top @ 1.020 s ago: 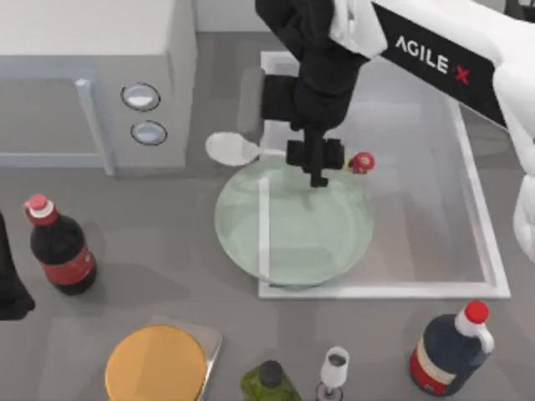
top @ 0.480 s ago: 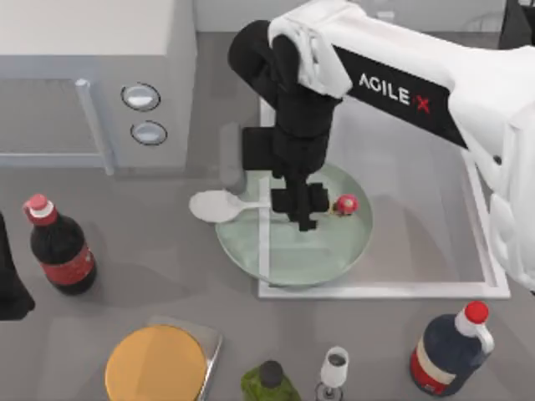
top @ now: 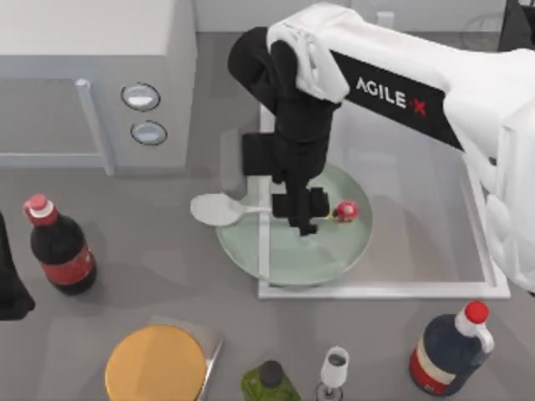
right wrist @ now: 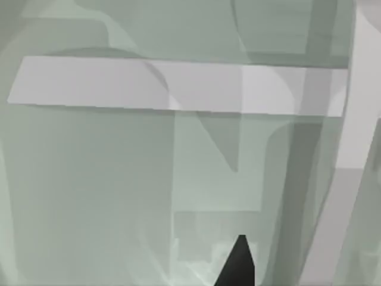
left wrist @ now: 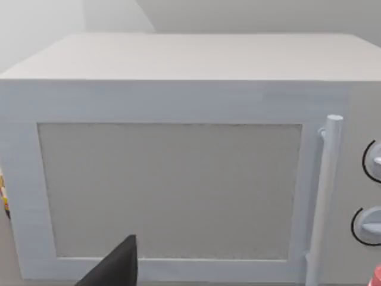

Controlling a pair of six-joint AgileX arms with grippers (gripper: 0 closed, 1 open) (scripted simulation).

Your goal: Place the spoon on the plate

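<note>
The white spoon (top: 216, 209) lies level across most of the pale green plate (top: 322, 255). Its bowl sticks out past the plate's left rim, and its red mushroom knob (top: 346, 210) is over the plate's right part. My right gripper (top: 303, 219) is shut on the spoon's handle between bowl and knob, low above the plate. In the right wrist view the plate (right wrist: 89, 179) is very close under a dark fingertip (right wrist: 238, 262). My left arm (top: 10, 288) is parked at the table's left edge, and one of its fingertips (left wrist: 119, 265) faces the microwave.
A grey microwave (top: 92, 75) stands at the back left. A cola bottle (top: 58, 246) is at the left. Along the front are an orange disc on a grey board (top: 156, 363), a green bottle (top: 269, 383), a glass (top: 334, 368) and a dark bottle (top: 451, 347). The plate rests on a white-framed mat (top: 493, 267).
My right arm carried the spoon from behind the plate's far rim forward and left, then lowered over the plate. In the last half second it only shifted slightly.
</note>
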